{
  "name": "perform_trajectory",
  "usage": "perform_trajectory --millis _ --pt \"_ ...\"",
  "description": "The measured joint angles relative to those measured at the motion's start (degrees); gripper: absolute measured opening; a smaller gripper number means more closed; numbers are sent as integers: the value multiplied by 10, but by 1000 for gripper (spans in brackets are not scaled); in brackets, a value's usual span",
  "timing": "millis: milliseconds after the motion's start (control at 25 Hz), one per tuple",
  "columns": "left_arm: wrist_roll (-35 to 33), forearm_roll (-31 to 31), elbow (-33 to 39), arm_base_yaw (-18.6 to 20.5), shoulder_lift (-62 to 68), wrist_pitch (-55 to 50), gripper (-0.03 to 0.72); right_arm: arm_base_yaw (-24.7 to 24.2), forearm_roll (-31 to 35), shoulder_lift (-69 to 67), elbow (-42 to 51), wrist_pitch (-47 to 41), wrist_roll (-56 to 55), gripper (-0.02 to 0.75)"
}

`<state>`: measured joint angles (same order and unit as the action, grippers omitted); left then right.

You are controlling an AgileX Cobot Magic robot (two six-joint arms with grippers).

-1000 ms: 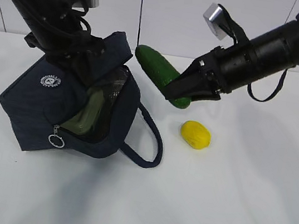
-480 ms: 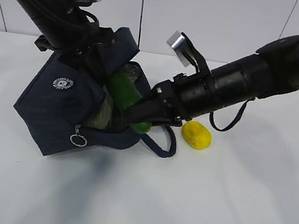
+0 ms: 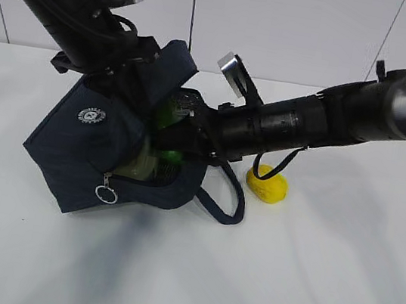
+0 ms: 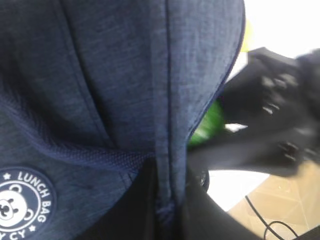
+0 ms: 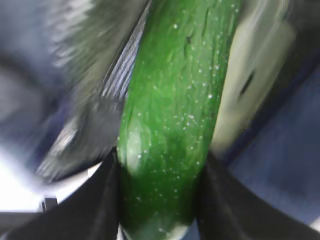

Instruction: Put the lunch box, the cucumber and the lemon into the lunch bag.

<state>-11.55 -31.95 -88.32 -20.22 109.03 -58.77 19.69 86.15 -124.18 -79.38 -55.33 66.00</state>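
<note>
The navy lunch bag [image 3: 90, 143] lies tilted on the white table, its mouth open toward the right. My left gripper [image 3: 128, 64] is shut on the bag's upper flap [image 4: 165, 150] and holds it up. My right gripper [image 3: 182, 137] reaches into the bag's mouth, shut on the dark green cucumber [image 3: 168, 120], which fills the right wrist view [image 5: 170, 125] between the black fingers [image 5: 100, 200]. The pale green lid of the lunch box [image 3: 140, 164] shows inside the bag, to the left of the cucumber [image 5: 250, 85]. The yellow lemon [image 3: 266, 184] lies on the table right of the bag.
The bag's loop handle [image 3: 223, 197] lies on the table between bag and lemon. The silver zipper ring [image 3: 106, 194] hangs at the bag's front. A white wall stands close behind the table.
My right gripper has carried the cucumber leftward from above the table into the bag's mouth. The left arm has shifted the bag slightly to the right and tilted it more.
</note>
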Motion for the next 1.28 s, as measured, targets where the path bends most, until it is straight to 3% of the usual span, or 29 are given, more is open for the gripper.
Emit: perform_trajectory --millis 360,760,1280 --pt "-1 -4 0 0 0 -1 22 1 19 -31 -41 -48 7 302" --pt "-2 -4 0 0 0 -2 21 1 21 -31 -43 -60 7 486" --pt "-2 -4 0 0 0 -12 21 -11 -3 -31 -44 -83 8 501"
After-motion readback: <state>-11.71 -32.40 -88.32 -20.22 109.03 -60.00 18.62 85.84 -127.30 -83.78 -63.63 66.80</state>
